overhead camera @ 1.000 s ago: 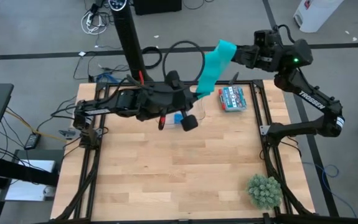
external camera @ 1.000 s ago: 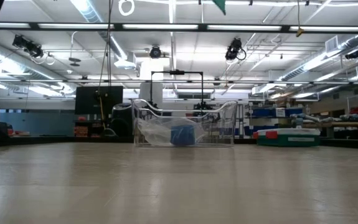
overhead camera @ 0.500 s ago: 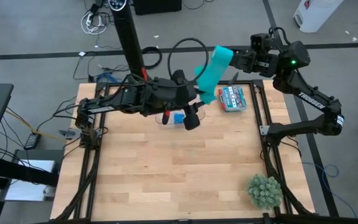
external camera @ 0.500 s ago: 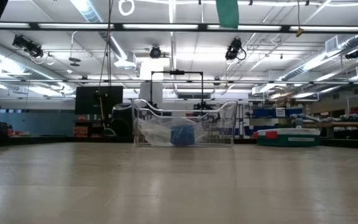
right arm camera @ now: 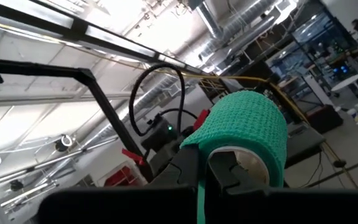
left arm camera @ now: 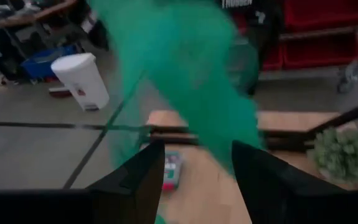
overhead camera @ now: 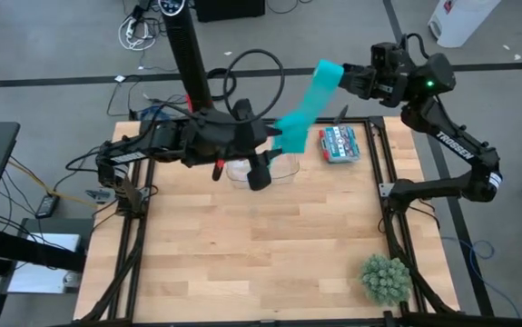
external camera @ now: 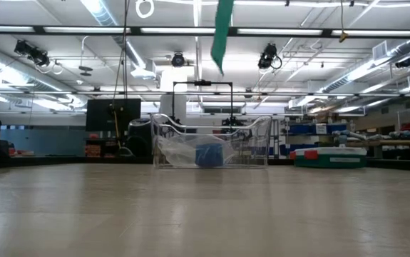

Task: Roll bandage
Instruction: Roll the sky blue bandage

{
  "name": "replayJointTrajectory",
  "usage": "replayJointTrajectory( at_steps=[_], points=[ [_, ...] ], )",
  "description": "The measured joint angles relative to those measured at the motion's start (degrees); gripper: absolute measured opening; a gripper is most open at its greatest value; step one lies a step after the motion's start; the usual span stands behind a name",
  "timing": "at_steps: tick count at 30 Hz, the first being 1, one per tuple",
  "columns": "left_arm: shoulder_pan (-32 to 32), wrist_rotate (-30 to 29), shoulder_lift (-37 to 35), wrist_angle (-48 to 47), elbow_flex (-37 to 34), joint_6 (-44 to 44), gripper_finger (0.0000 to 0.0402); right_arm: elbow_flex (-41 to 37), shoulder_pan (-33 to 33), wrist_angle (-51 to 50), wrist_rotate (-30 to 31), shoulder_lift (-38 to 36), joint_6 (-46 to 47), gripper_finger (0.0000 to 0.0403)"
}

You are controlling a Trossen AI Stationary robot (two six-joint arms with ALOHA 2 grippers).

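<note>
"TROSSEN" on right arm [overhead camera: 449, 147].

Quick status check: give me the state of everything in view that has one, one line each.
bandage: unrolled ribbon hanging in the air, top end still wound in a roll in the right gripper's fingertips.
right gripper: shut on the bandage, raised over the table's far edge.
left gripper: open, bandage hanging loose between its fingers.
clear container: resting on the table, under the left arm.

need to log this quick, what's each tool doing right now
Left tool: open, holding nothing; the bandage hangs loose in front of its fingers.
Right tool: shut on the bandage's upper end, raised above the table's far edge.
</note>
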Motion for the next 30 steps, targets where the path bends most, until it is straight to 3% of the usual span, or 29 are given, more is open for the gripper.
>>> replayJointTrajectory(
  at_steps=[5,14,20,25,30],
  points=[
    [-0.90,1.56,-0.33,0.51,-0.04,1.63,0.0194,0.00,-1.31,0.72,-1.05,0.00,0.63,0.0000],
    [-0.33,-1.76,-1.07,0.74,-0.04,3.00,0.0194,0.00,-1.40,1.23,-1.50,-0.02,2.06,0.0000],
    [1.81,-1.65,-0.97,4.21,-0.02,-6.82,0.0193,0.00,-0.10,3.94,-1.80,-0.02,3.90,0.0000],
    [5.97,6.92,-0.92,5.63,-0.02,-17.40,0.0193,0.02,2.74,7.34,-1.78,0.14,6.42,0.0000],
    [8.97,16.93,0.96,9.58,-0.02,-20.10,0.0193,0.22,5.73,7.30,-0.98,1.03,6.17,0.0000]
  ],
)
